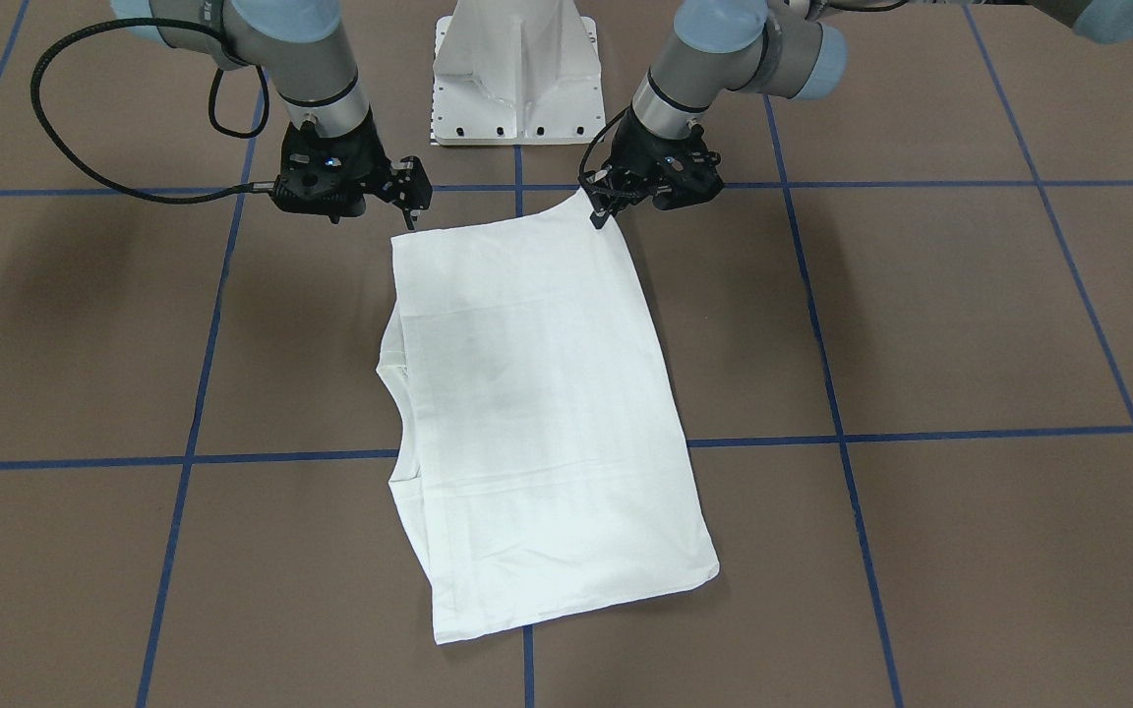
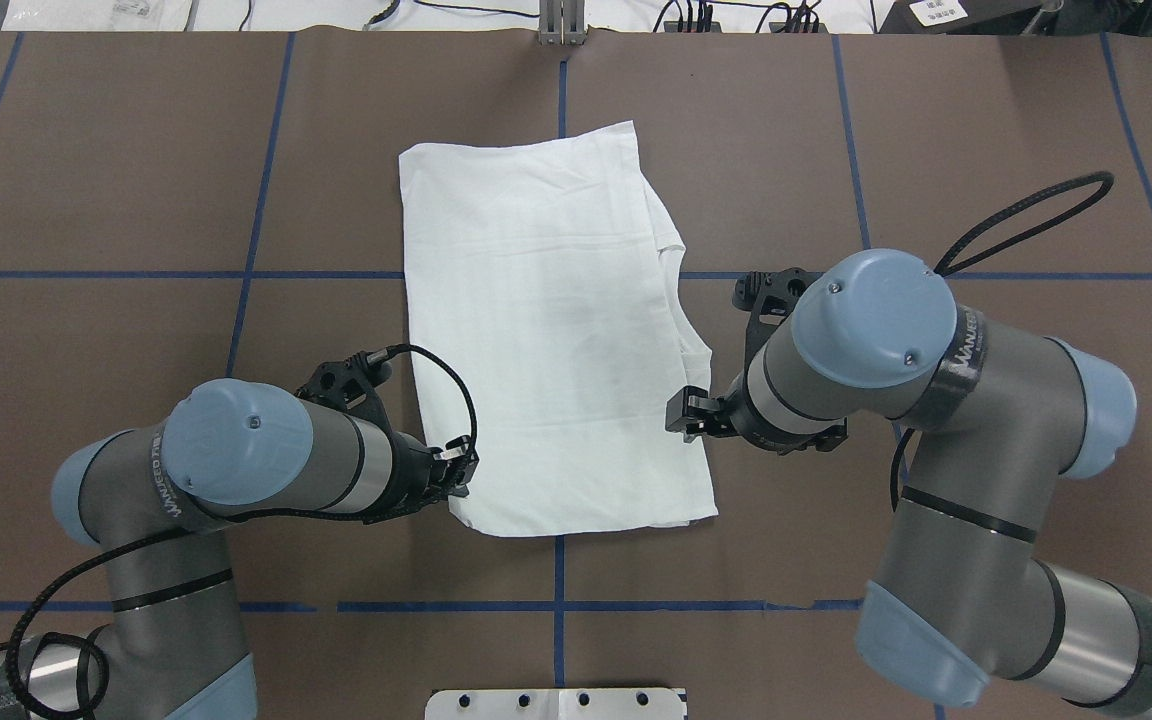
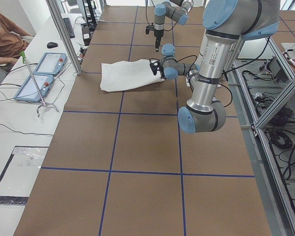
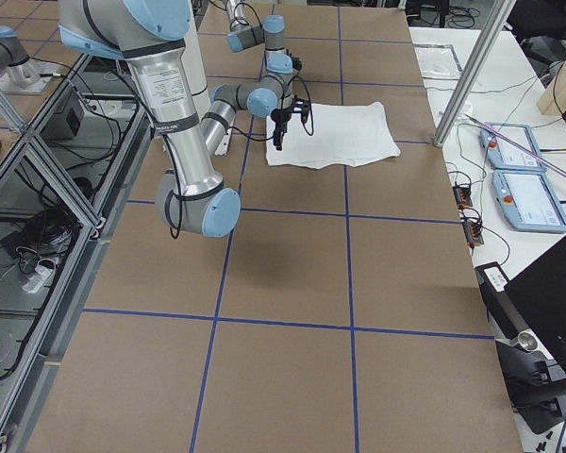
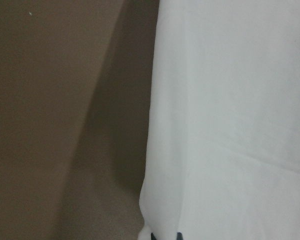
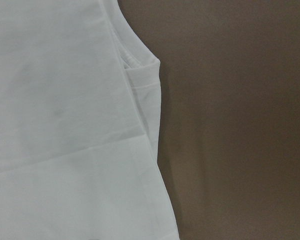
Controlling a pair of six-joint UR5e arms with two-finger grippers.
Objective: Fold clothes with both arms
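I watch the left pincer (image 1: 602, 214) pinch one corner of the folded white T-shirt (image 1: 537, 393), the right pincer (image 1: 415, 208) beside the neighbouring corner, its jaw opening impossible to tell.

We find wide bare brown table surface (image 2: 86, 350) on both sides of the folded white T-shirt (image 2: 536, 330), out to the left and right edges. The left silver-grey tubular arm (image 2: 236, 460), the right silver-grey tubular arm (image 2: 876, 340) and a white metal pedestal base (image 1: 515, 79) crowd the robot-side edge.

pedestal base (image 1: 515, 79) cut off; right gripper (image 1: 414, 208) opening unclear
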